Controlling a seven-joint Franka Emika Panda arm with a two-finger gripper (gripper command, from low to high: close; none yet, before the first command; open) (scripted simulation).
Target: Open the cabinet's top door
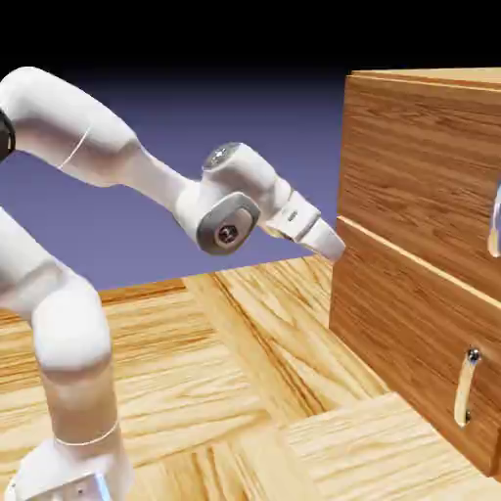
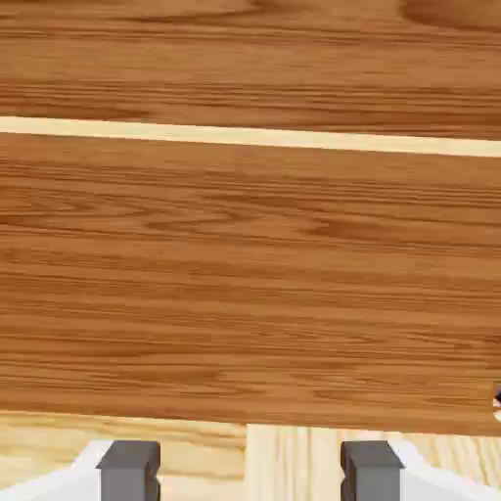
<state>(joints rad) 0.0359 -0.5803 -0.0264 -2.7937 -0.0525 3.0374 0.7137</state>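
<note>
1. Right now we see the cabinet (image 1: 421,264) at the exterior view's right, standing on the wooden table (image 1: 196,362).
2. Its top door (image 1: 416,161) sits flush and closed, with only a sliver of its silver handle (image 1: 495,223) showing at the frame's edge.
3. Our gripper (image 1: 336,247) points at the cabinet's left edge, near the seam between the 2 panels.
4. Its fingers (image 2: 129,468) stand apart, holding nothing, wood grain filling the hand view.
</note>
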